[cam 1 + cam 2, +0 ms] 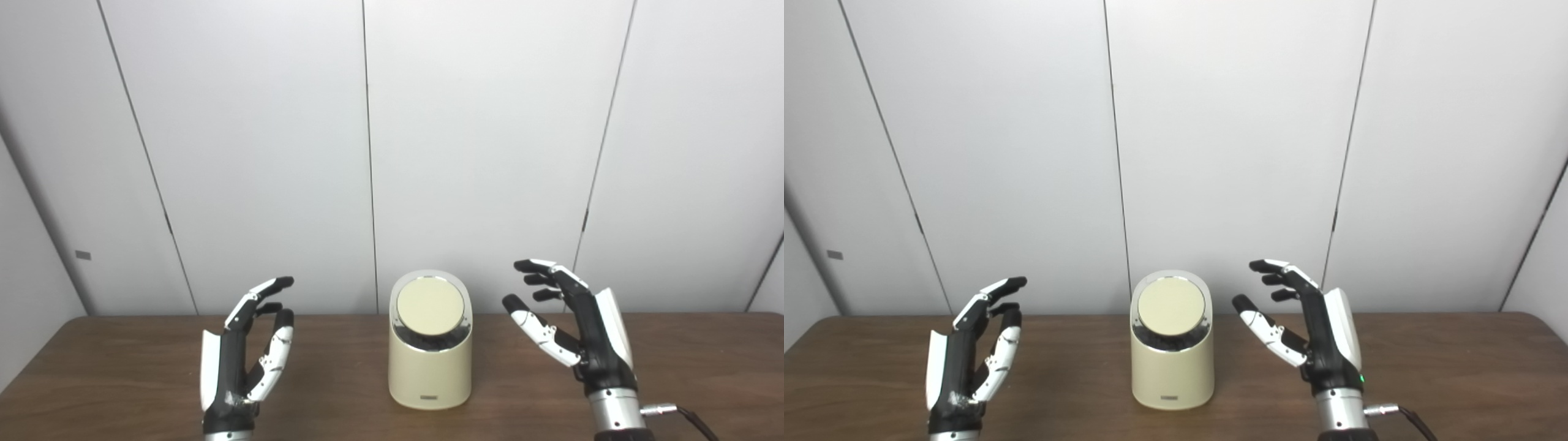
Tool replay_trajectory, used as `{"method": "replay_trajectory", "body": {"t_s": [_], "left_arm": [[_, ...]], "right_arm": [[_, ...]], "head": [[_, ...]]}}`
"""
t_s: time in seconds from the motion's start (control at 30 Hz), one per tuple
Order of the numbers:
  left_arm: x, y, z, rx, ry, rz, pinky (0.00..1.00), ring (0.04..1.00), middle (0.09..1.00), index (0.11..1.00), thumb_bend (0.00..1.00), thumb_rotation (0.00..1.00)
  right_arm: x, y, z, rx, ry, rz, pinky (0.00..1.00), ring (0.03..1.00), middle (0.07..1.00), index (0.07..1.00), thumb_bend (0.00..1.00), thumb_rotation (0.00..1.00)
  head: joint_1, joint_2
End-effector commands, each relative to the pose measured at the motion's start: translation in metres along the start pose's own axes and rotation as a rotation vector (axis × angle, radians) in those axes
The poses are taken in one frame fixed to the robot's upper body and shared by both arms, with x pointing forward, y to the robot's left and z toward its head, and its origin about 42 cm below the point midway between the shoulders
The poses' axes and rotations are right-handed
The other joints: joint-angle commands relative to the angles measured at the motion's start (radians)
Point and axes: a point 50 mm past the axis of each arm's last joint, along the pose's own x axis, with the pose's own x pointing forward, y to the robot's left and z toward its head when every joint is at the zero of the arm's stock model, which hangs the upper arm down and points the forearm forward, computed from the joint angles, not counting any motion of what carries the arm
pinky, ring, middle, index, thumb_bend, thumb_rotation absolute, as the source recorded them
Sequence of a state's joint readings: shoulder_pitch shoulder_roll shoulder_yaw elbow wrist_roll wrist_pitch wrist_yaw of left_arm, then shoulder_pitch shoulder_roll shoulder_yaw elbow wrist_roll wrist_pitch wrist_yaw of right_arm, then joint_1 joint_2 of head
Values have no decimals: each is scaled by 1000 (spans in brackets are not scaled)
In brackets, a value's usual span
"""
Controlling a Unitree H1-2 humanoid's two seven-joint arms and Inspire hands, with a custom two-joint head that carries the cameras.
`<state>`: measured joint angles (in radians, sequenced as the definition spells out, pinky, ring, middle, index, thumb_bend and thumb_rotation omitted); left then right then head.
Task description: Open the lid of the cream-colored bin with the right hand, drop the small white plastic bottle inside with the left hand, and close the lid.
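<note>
The cream-colored bin (pixel 430 373) stands on the brown table (pixel 122 367) at the middle. Its round lid (pixel 430 305) lies shut and tilts toward me. My left hand (pixel 245 355) is raised to the left of the bin, open and empty, fingers up. My right hand (pixel 569 324) is raised to the right of the bin, open and empty, thumb pointing toward the bin. Neither hand touches the bin. No small white bottle shows in either view.
White wall panels (pixel 478 153) stand just behind the table's far edge. A cable (pixel 692 419) runs from my right wrist.
</note>
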<state>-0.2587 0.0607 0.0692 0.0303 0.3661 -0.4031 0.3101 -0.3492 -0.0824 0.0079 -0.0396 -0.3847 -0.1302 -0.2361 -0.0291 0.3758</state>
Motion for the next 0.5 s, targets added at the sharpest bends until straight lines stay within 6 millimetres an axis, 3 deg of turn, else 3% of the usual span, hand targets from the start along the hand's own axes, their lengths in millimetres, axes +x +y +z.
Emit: {"method": "replay_trajectory", "body": {"t_s": [0.0, 0.1, 0.17, 0.33, 0.47], "left_arm": [[14, 0, 8, -24, -66, 16, 615, 707, 720, 708, 335, 298], [14, -2, 7, -55, -60, 26, 578, 667, 692, 695, 342, 227], [15, -3, 7, -74, -47, 30, 571, 660, 684, 692, 329, 249], [16, -6, 5, -143, 7, 34, 594, 676, 691, 703, 287, 380], [19, -9, 5, -183, 31, 40, 610, 694, 708, 719, 255, 354]], "right_arm": [[4, -3, 7, 87, -95, -77, 578, 673, 708, 713, 318, 427], [-6, -3, -4, 150, -77, -124, 594, 677, 711, 728, 287, 513], [-12, -1, -11, 171, -69, -133, 611, 695, 730, 733, 274, 531], [-17, 2, -14, 208, -85, -115, 630, 721, 750, 738, 262, 460], [-17, 3, -17, 239, -92, -113, 643, 732, 758, 750, 288, 420]], "head": [[-1, 0], [2, 1], [3, -6], [10, -12], [10, -7]]}}
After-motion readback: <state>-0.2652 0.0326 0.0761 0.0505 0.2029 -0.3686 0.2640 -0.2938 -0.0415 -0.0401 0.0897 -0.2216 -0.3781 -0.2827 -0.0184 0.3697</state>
